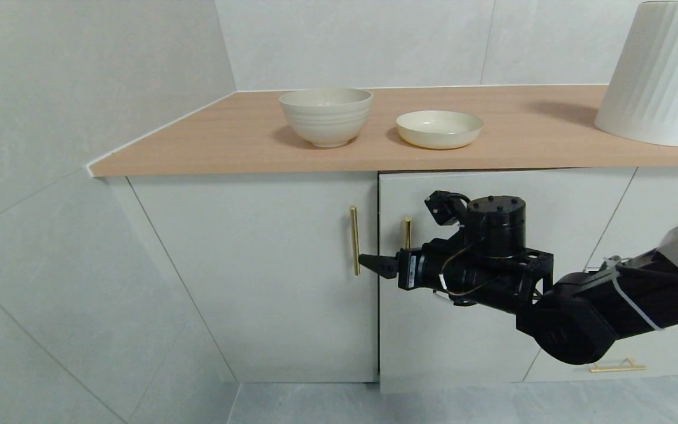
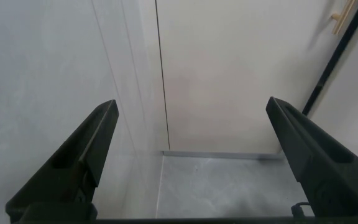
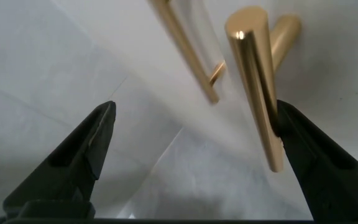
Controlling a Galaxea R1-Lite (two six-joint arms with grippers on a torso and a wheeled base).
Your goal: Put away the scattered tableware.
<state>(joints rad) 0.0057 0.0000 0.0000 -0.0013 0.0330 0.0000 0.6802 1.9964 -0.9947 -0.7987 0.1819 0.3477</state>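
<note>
A deep cream bowl (image 1: 326, 116) and a shallow cream plate (image 1: 439, 128) stand side by side on the wooden countertop (image 1: 227, 141). Below them are two white cabinet doors, each with a vertical gold handle. My right gripper (image 1: 369, 262) is open in front of the gap between the doors. The right door's handle (image 1: 407, 232) (image 3: 257, 87) sits between its fingers, close against one of them (image 3: 316, 162). The left door's handle (image 1: 354, 240) (image 3: 185, 50) lies just beyond the fingertips. The right door (image 1: 445, 353) looks slightly ajar. My left gripper (image 2: 191, 106) is open and holds nothing, low before the cabinet.
A tall white ribbed container (image 1: 662, 70) stands at the counter's right end. A tiled wall (image 1: 33, 206) closes in the left side. A horizontal gold handle (image 1: 617, 368) sits low on the right. Grey floor (image 2: 229, 186) lies beneath the cabinet.
</note>
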